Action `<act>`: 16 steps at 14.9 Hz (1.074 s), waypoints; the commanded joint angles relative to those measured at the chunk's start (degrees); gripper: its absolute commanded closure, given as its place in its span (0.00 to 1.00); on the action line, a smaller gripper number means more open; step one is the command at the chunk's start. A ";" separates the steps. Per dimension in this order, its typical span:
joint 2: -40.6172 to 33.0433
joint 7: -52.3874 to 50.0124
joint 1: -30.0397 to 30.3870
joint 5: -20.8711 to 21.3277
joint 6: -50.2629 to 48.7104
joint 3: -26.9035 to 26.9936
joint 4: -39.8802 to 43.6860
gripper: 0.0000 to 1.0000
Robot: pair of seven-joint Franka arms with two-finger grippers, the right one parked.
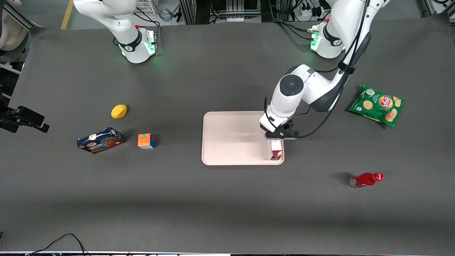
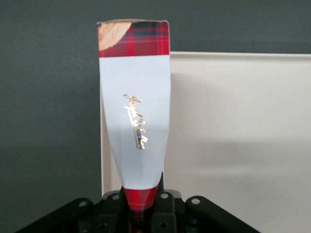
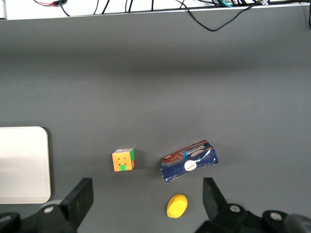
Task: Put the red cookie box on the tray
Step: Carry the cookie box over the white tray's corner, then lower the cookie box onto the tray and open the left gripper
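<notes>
The gripper (image 1: pixel 277 138) hangs over the tray's (image 1: pixel 231 138) corner nearest the working arm, fingers clamped on the red cookie box (image 1: pixel 276 150) — held upright, probably for lowering inside the rim.

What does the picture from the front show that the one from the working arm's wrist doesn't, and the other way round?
Only the front view shows the table's other things: green chip bag, red bottle, blue cookie box, puzzle cube and yellow lemon-like object. Only the wrist view shows the gold script on the red cookie box and its white panel up close. Both show the pincer shut on that box over the tray near its edge.
</notes>
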 commanded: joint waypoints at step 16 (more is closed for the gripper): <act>2.50 -2.50 -0.79 1.29 7.09 1.92 -2.77 0.71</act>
